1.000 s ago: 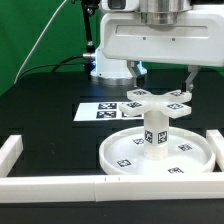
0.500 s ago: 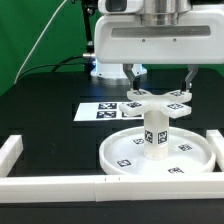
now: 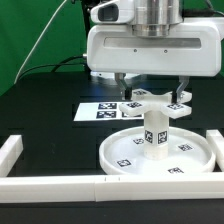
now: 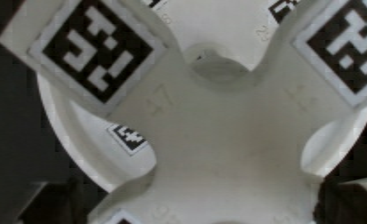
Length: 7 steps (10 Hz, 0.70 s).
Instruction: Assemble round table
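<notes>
labels: black-and-white square tags, faint handwritten numbers beside some | cross-shaped foot [image 3: 153,102] white, atop upright leg [image 3: 155,134] centred in rimmed round disc [image 3: 158,154] | marker board [image 3: 103,111] at disc's 10 o'clock | gripper [image 3: 151,92] jaws wide, straddling foot, holding nothing

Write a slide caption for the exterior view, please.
Gripper hangs open above the cross-shaped foot atop the leg on the round disc.

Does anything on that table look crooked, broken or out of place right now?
Nothing stands out. The leg stands upright in the round disc, the cross-shaped foot sits level on top, and no part looks damaged.
</notes>
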Available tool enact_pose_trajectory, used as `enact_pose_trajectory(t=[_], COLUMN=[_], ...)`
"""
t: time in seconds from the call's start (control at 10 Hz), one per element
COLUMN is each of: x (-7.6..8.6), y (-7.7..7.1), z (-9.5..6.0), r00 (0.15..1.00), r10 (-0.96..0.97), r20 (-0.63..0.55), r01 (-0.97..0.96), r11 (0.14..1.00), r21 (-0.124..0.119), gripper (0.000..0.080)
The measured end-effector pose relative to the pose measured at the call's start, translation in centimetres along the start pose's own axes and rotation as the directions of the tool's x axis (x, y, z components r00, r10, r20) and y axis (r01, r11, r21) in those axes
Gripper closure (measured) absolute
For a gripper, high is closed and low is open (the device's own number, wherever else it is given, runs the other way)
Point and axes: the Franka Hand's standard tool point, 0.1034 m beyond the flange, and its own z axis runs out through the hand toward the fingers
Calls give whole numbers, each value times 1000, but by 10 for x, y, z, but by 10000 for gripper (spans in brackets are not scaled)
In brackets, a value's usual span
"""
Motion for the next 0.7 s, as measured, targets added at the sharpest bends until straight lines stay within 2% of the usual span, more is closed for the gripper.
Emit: enact_pose_trajectory(t=[0.3,0.5,0.7], x=[-2,-9,-11], y=[-10,-16,-13], z=[-8,-4,0], r00=[1000,999,998], r10=[-15,-49,-65], r20=[-2,-1,3], r01=[15,49,65], r11=[1000,999,998], r21=[10,-5,-11], gripper=[150,150,150])
